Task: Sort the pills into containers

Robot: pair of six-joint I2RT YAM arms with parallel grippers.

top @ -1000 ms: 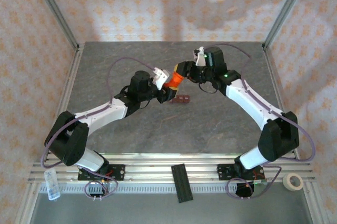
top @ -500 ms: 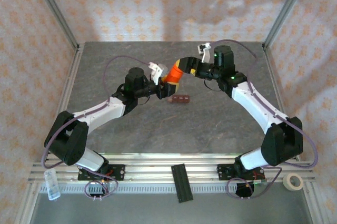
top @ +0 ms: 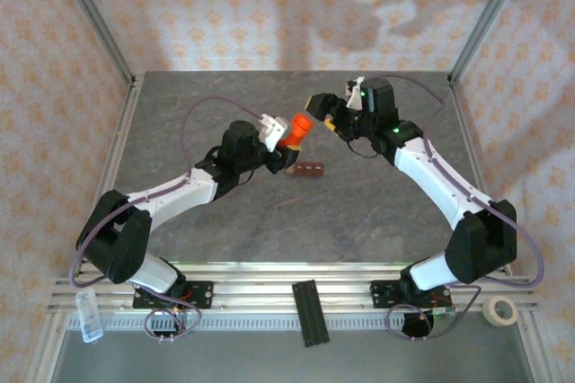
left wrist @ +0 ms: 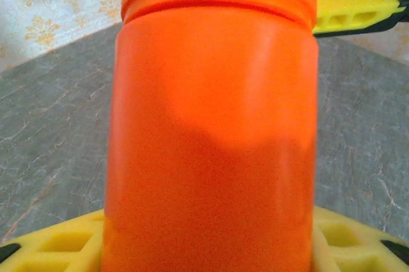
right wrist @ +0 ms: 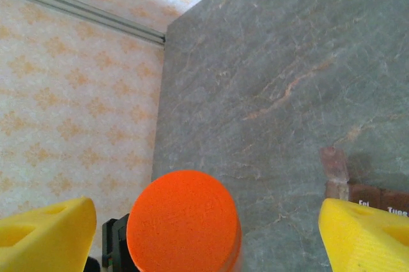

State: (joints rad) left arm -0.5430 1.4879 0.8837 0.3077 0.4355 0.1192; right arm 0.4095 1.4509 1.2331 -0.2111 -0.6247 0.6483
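An orange cylindrical bottle (top: pixel 299 128) with its cap on hangs above the table's middle, and my left gripper (top: pixel 287 142) is shut on its body. Up close the bottle (left wrist: pixel 211 125) stands between my left gripper's yellow fingers (left wrist: pixel 51 246). My right gripper (top: pixel 322 106) is open just right of the cap and not touching it. From the right wrist, the cap (right wrist: pixel 182 221) sits between the wide-apart yellow fingers (right wrist: pixel 45 234). The containers (top: pixel 310 169), a dark red-brown bar, lie on the table below the bottle; one end of the containers (right wrist: pixel 348 186) shows. The pills are hidden.
The grey stone table (top: pixel 359 221) is ringed by patterned walls and metal frame posts (top: pixel 94 19). On the near rail lie a black strip (top: pixel 306 311), a tape roll (top: pixel 500 310) and a clear plastic piece (top: pixel 90 316).
My right gripper, shut on the bottle's cap end a second ago, has opened and drawn back to the right. My left gripper has kept hold of the bottle.
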